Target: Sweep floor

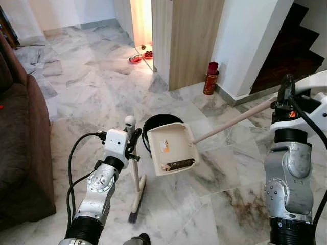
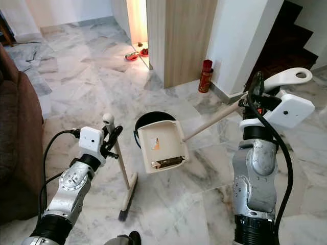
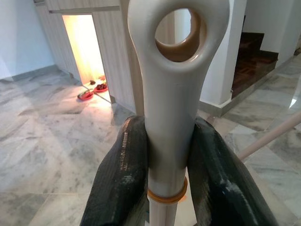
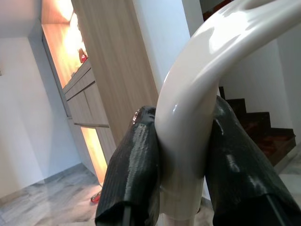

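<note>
A cream broom (image 1: 135,178) stands nearly upright on the marble floor, its bristles down near my feet. My left gripper (image 1: 131,137) is shut on the broom's handle just under its ringed end (image 3: 174,70). A cream dustpan (image 1: 171,148) on a long wooden handle (image 1: 232,122) hangs tilted over a round black bin (image 1: 153,127). My right gripper (image 2: 254,99) is shut on the dustpan's curved white grip (image 4: 197,94). A dark printed label is stuck at the lower lip of the dustpan pan (image 2: 166,162).
A brown sofa (image 1: 20,148) runs along the left. A wood-panelled cabinet (image 1: 189,41) and white wall stand ahead, with a red canister (image 1: 210,77) at their foot. Red pet bowls (image 1: 140,56) sit by the lit low opening in the cabinet. Dark stairs (image 1: 291,46) rise at the right.
</note>
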`<state>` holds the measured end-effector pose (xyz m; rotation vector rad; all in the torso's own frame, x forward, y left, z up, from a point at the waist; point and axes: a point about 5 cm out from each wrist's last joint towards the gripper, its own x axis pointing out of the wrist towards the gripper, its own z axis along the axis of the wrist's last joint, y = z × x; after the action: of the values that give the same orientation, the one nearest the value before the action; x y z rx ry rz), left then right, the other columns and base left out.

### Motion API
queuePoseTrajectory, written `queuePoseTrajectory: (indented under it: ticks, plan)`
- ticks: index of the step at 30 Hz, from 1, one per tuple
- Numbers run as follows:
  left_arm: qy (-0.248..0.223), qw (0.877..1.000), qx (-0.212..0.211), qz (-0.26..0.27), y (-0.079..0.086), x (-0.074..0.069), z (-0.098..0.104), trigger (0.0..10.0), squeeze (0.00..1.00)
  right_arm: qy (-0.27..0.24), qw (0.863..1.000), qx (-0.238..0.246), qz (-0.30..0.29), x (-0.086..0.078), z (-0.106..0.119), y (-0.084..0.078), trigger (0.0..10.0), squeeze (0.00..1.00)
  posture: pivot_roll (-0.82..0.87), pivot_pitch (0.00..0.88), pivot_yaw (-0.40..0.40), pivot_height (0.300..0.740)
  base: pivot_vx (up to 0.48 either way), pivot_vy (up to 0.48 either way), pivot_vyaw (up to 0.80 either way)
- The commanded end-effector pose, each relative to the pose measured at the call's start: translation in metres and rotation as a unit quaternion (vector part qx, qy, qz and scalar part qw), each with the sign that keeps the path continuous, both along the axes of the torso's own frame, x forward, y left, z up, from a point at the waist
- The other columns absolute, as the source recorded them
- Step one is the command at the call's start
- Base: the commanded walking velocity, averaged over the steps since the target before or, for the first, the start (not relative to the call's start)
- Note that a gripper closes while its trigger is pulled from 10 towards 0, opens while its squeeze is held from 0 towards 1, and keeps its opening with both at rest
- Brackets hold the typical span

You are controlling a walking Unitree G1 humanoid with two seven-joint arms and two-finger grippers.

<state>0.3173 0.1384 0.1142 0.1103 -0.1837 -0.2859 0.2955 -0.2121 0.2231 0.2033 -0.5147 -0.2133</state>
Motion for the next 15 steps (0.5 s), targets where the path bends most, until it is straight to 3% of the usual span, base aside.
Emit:
queuePoseTrajectory:
  ticks: [1, 15]
  plan:
    - [-0.015, 1.000, 0.006, 0.003, 0.0033, 0.0015, 0.0052, 10.0, 0.00, -0.027, 1.000, 0.005, 0.004, -0.0020, 0.0103, 0.0019, 10.0, 0.00, 0.12, 0.054, 0.001, 0.740, 0.315, 0.000, 0.00]
    - [-0.016, 1.000, 0.009, 0.002, 0.0039, 0.0022, 0.0052, 10.0, 0.00, -0.025, 1.000, 0.004, 0.007, -0.0025, 0.0079, 0.0033, 10.0, 0.00, 0.12, 0.040, 0.009, 0.740, 0.359, 0.000, 0.00]
